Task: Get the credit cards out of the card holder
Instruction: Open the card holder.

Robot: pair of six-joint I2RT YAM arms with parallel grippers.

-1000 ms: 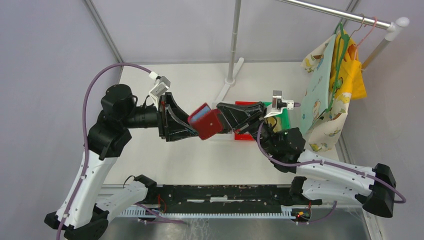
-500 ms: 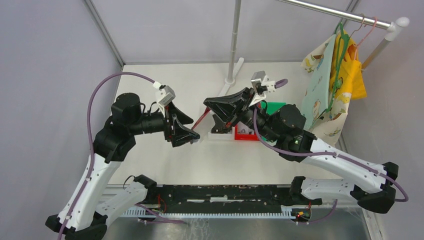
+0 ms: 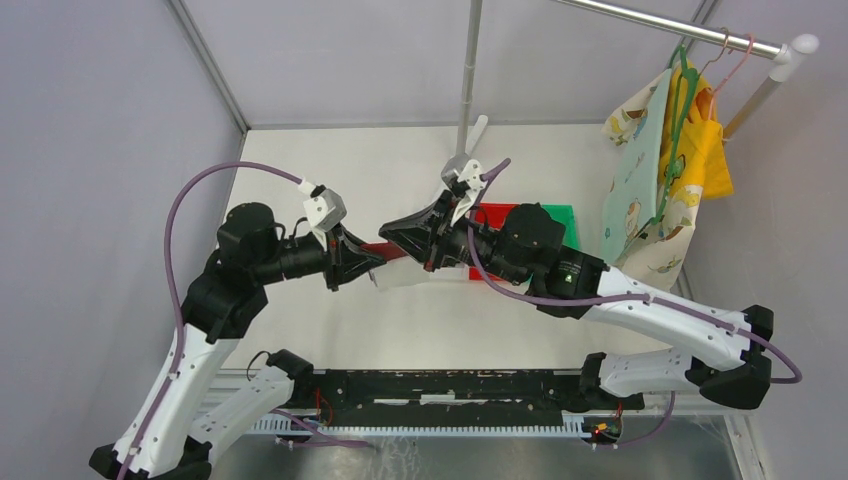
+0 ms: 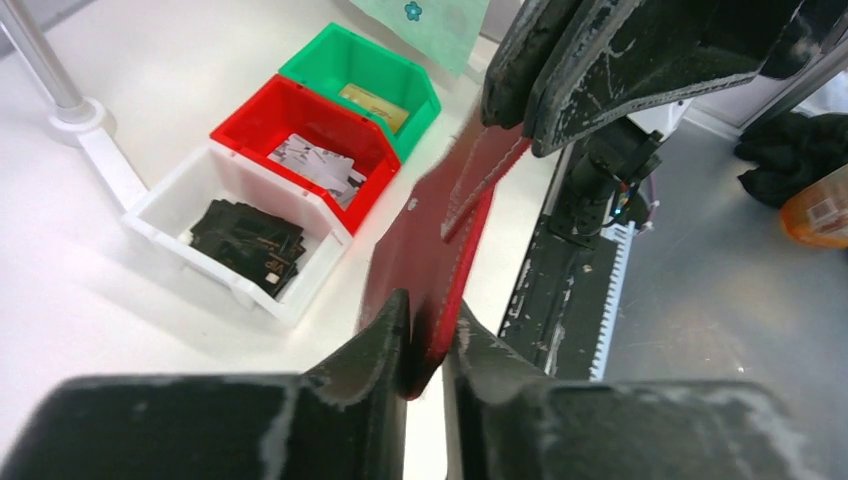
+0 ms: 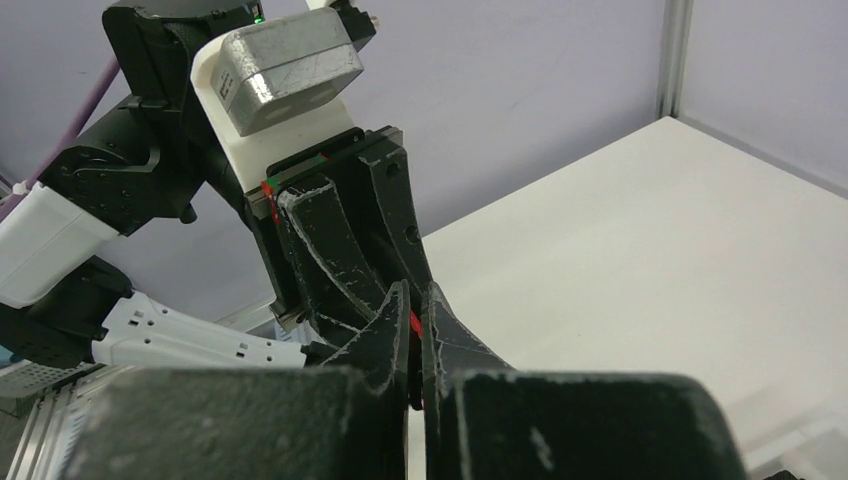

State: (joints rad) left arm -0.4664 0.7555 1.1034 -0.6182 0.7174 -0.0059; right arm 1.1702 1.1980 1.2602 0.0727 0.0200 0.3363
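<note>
Left gripper [image 4: 425, 335] is clamping the lower edge of the card holder [image 4: 430, 250], fingers pressing tight on the red leather. Right gripper [image 4: 520, 110] is pinching the opposite end, fingers closed with only a red sliver showing between them in its own wrist view. The card holder is hanging edge-on between the two, off the table [image 4: 120, 100], near the white bin [image 4: 300, 290]. Dark credit cards [image 4: 245, 240] are lying in that bin. Silvery-grey cards [image 4: 315, 160] are sitting in the red bin [image 4: 250, 110] next to it. A golden-tan card [image 4: 372, 100] is lying in the green bin [image 4: 330, 55] beyond.
</note>
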